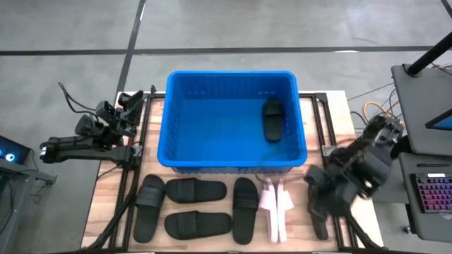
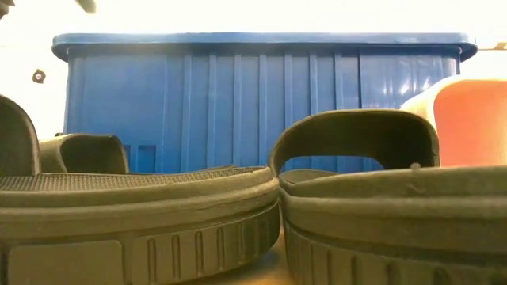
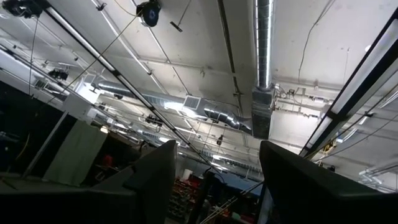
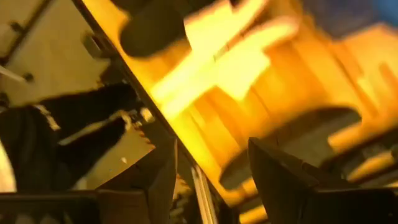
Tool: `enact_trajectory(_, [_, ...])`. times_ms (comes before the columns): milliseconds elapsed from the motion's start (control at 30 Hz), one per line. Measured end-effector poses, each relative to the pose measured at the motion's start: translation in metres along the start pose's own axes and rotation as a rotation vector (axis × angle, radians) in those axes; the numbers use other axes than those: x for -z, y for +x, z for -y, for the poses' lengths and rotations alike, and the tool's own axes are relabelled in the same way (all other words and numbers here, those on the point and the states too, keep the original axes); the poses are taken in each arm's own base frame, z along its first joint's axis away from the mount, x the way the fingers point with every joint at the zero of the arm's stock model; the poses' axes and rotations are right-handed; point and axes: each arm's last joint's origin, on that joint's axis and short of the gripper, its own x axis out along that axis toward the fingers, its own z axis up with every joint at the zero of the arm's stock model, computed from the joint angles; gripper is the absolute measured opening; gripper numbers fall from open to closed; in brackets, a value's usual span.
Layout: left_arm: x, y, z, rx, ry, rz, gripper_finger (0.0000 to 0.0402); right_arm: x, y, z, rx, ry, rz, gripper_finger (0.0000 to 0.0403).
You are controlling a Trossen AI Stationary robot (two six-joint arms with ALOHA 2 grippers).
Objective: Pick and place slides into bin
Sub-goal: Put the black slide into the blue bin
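Observation:
The blue bin stands at the table's far middle, and one black slide lies inside it at its right end. Several black slides lie flat on the wood in front of the bin, and a pale pink pair stands on its side edges there; the low view shows two of the black ones up close, with the bin behind them. My right gripper hovers open over the table's near right corner, pointing down, above a dark blurred slide. My left gripper is open at the table's left edge, tipped up toward the ceiling.
A keyboard and a grey stand sit just off the table's right edge, beside my right arm. Black frame rails run along the table's left and right sides. Cables lie at the far right.

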Motion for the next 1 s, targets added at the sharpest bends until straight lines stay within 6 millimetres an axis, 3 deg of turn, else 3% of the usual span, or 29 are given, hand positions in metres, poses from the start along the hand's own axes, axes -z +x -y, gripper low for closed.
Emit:
enact_trajectory(167, [0.002,0.000,0.000,-0.001,0.002,-0.005,0.0217,0.039,0.024,0.001,0.069,0.018,-0.044,0.0187])
enact_trajectory(333, [0.004,-0.001,-0.001,-0.002,0.005,-0.011,0.0217,0.067,0.048,0.004,0.098,-0.006,-0.065,0.0187])
enact_trajectory(633, [0.004,-0.001,-0.001,-0.001,0.006,-0.011,0.0217,0.091,0.094,0.014,0.123,-0.185,-0.091,0.0183])
enact_trajectory(1000, [0.005,-0.001,-0.001,-0.002,0.010,-0.020,0.0217,0.105,0.118,0.037,0.252,-0.347,-0.125,0.0137])
